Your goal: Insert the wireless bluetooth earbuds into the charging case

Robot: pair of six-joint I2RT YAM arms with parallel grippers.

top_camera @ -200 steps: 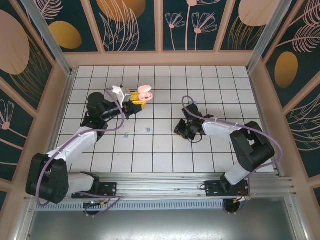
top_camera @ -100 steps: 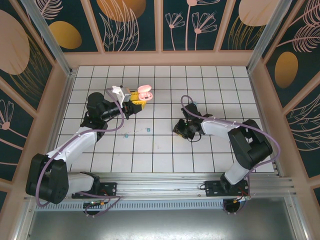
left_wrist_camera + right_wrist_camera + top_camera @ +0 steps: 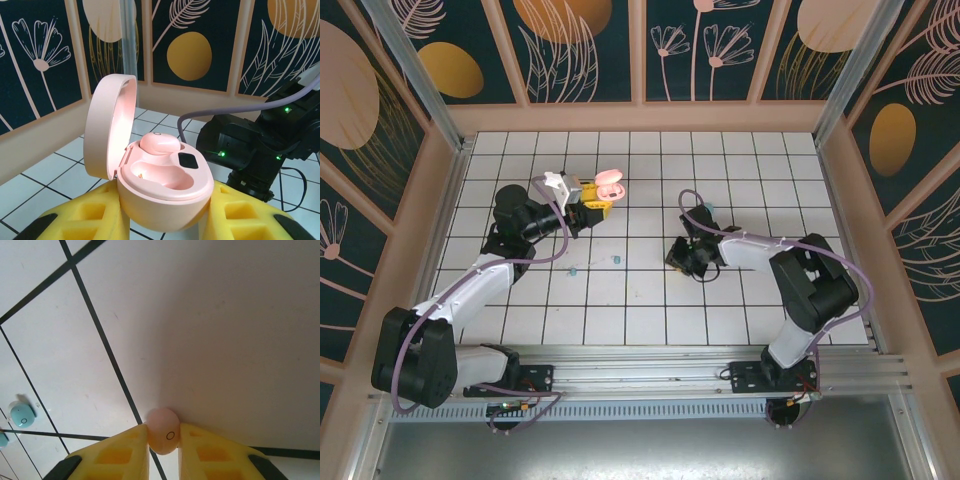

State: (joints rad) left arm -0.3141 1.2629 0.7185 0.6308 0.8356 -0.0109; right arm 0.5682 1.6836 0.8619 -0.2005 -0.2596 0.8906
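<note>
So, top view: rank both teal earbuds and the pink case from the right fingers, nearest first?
1. Right-hand teal earbud, just left of the right fingers pinching the pink earbud.
2. Tie: left-hand teal earbud, farther left, and pink case, back-left in the left fingers; too close to call.

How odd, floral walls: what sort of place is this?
Probably a robot test cell: a white tiled floor boxed in by printed wall panels, with the left arm and right arm on an aluminium rail.
</note>
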